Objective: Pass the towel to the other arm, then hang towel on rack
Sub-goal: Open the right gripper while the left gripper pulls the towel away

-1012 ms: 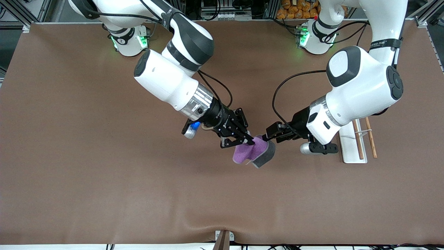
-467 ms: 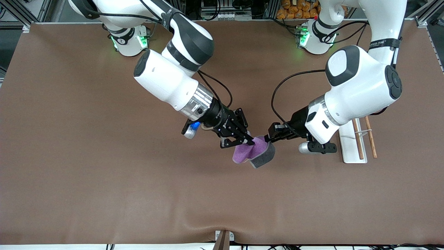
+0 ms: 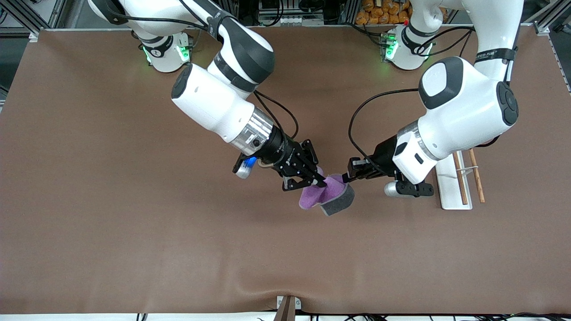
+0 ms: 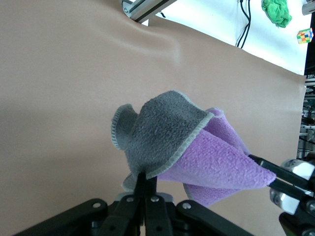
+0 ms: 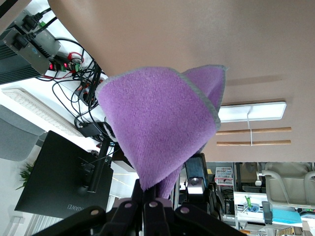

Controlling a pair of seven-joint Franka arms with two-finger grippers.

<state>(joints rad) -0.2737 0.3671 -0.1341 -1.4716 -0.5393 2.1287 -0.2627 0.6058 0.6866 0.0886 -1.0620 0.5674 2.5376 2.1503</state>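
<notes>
The towel (image 3: 324,195), purple on one face and dark grey on the other, hangs in the air over the middle of the table, held between both grippers. My right gripper (image 3: 320,181) is shut on its purple corner, which the right wrist view (image 5: 157,132) shows. My left gripper (image 3: 344,178) is shut on the grey-edged corner, which the left wrist view (image 4: 162,132) shows. The rack (image 3: 449,183), a white base plate with two brown wooden rods (image 3: 461,179) and a thin wire, stands at the left arm's end of the table, beside the left forearm. It also shows in the right wrist view (image 5: 251,112).
The brown table mat (image 3: 134,232) spreads wide on all sides of the towel. A small bracket (image 3: 287,305) sits at the table edge nearest the front camera. Both arm bases (image 3: 167,53) stand along the edge farthest from that camera.
My left gripper has shifted very slightly toward the rack end with its corner of the towel. The right gripper and the hanging towel have barely moved.
</notes>
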